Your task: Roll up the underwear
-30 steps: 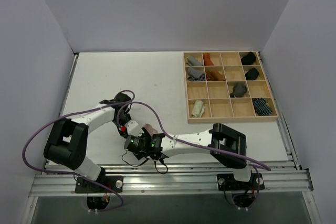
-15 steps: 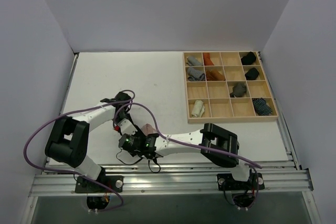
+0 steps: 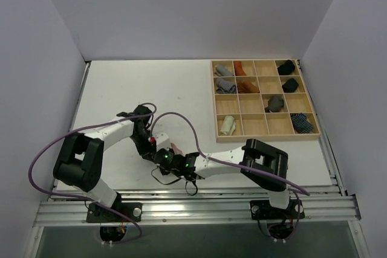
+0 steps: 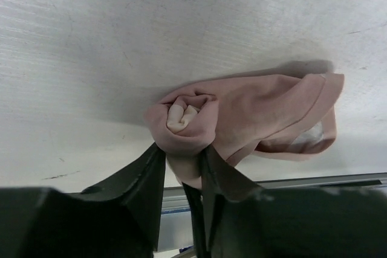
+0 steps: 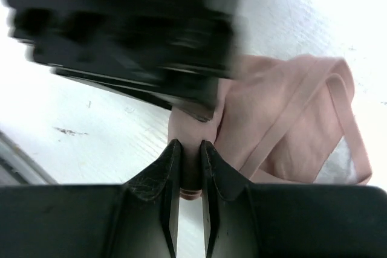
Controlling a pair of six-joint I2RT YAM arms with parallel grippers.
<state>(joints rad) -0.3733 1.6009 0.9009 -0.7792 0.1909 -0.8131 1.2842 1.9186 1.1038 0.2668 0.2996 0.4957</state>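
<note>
The dusty pink underwear [image 4: 254, 113] lies partly rolled on the white table, with its beige inside showing at the roll's end [image 4: 181, 116]. It peeks out between the two wrists as a pink patch [image 3: 175, 148] in the top view. My left gripper [image 4: 181, 152] has a finger pressed against each side of the roll. From the other side my right gripper [image 5: 191, 144] is shut on a fold of the same pink cloth [image 5: 284, 125]. A pale yellowish bundle [image 3: 228, 125] lies in the tray's front-left compartment.
A wooden compartment tray [image 3: 264, 138] stands at the right with grey, rust, black and blue-striped rolls. The left gripper's black body [image 5: 133, 28] hangs right above the right fingers. A metal rail [image 3: 199, 206] runs along the near edge. Purple cables loop over both arms.
My right gripper has closed on the pink cloth, and its wrist has shifted right, up against the left gripper. The left wrist has stayed in place at the roll.
</note>
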